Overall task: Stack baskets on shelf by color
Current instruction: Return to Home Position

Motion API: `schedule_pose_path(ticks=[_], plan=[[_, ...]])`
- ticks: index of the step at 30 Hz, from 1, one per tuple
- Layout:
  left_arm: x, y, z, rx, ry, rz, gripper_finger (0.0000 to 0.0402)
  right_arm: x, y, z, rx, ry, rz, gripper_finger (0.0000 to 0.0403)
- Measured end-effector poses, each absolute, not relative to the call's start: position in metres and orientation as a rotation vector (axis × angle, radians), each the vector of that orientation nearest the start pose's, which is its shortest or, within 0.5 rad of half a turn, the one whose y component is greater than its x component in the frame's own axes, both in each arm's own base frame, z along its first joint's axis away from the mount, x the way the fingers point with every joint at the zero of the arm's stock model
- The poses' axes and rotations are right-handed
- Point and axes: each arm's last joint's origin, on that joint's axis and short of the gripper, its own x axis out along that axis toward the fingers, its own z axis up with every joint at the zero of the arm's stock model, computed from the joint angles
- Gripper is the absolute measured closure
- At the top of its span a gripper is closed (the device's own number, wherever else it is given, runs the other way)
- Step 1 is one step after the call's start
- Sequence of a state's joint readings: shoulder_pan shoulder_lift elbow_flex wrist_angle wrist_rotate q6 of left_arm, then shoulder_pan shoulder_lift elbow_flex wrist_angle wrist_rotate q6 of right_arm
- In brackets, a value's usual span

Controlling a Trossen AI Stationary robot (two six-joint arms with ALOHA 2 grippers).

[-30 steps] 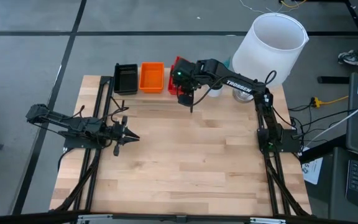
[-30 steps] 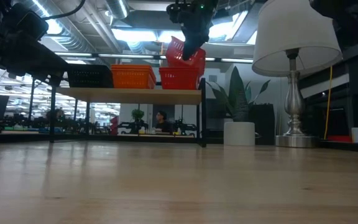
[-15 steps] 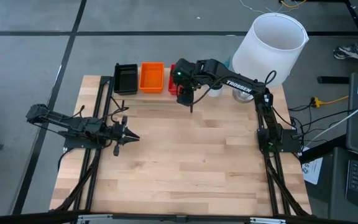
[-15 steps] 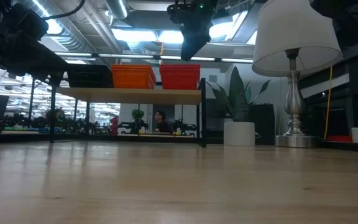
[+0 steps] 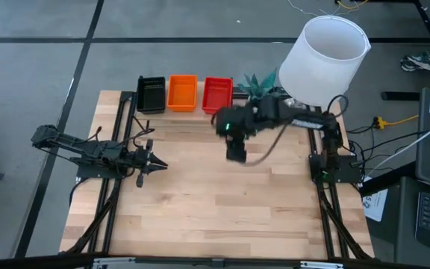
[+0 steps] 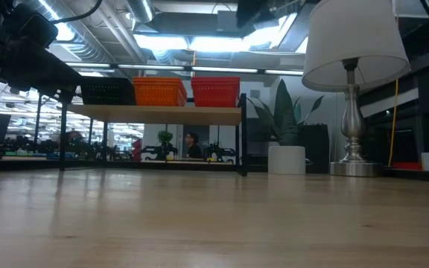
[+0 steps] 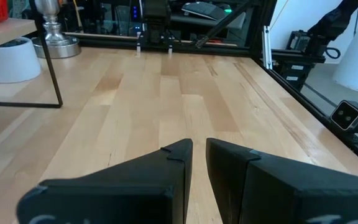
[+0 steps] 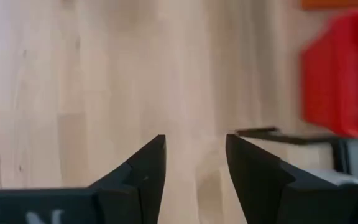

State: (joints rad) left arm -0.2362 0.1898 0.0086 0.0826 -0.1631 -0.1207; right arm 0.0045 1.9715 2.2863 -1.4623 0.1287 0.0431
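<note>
Three basket stacks stand side by side on the shelf (image 6: 155, 112) at the table's far edge: black (image 5: 151, 93), orange (image 5: 183, 92) and red (image 5: 217, 93). In the low view they show level on the plank: black (image 6: 108, 91), orange (image 6: 159, 91), red (image 6: 215, 91). My right gripper (image 5: 236, 154) is open and empty over the table's middle, nearer than the shelf. Its wrist view (image 8: 196, 155) shows the red basket (image 8: 344, 74) off to one side. My left gripper (image 5: 157, 164) is shut and empty at the table's left (image 7: 199, 152).
A lamp with a large white shade (image 5: 323, 48) stands at the far right, its base (image 6: 354, 165) on the table. A plant in a white pot (image 6: 285, 158) stands beside the shelf's right legs. Bare wooden tabletop (image 5: 222, 202) lies in the middle and near part.
The red basket, tilted over the red stack a second ago, has settled level on it. My right gripper has let go, drawn away from the shelf toward the table's near edge, and now hangs over the table's middle.
</note>
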Motion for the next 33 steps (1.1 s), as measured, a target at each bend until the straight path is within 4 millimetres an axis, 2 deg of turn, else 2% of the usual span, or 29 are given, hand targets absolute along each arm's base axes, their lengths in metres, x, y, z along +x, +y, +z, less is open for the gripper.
schedule_pose_path(ticks=[2,5,8,11,15,18,22,24,27,33], plan=[[0.106,-0.021,0.159,-0.101,0.101,-0.067,0.0363,0.387,0.015,0.377,-0.099,1.131,-0.1,0.0236],[0.106,-0.021,0.159,-0.101,0.101,-0.067,0.0363,0.396,0.035,0.344,-0.214,1.182,-0.01,0.0236],[0.106,-0.021,0.159,-0.101,0.101,-0.067,0.0363,0.394,0.051,0.302,-0.271,1.294,0.046,0.0236],[0.106,-0.021,0.159,-0.101,0.101,-0.067,0.0363,0.382,0.058,0.274,-0.227,1.264,0.036,0.0236],[0.106,-0.021,0.159,-0.101,0.1,-0.067,0.0363,0.346,0.053,0.248,-0.197,1.081,0.03,0.0236],[0.106,-0.021,0.159,-0.101,0.1,-0.067,0.0363,0.303,0.054,0.225,-0.139,0.999,0.03,0.0236],[0.106,-0.021,0.159,-0.101,0.1,-0.067,0.0363,0.249,0.055,0.21,0.0,0.878,0.015,0.0236],[0.106,-0.021,0.159,-0.101,0.1,-0.067,0.0363,0.229,0.054,0.203,0.079,0.8,0.002,0.0236],[0.106,-0.021,0.159,-0.101,0.101,-0.067,0.0363,0.205,0.049,0.196,0.177,0.617,0.023,0.0236],[0.106,-0.021,0.159,-0.101,0.101,-0.067,0.0363,0.166,0.035,0.167,0.179,0.357,0.036,0.0236]])
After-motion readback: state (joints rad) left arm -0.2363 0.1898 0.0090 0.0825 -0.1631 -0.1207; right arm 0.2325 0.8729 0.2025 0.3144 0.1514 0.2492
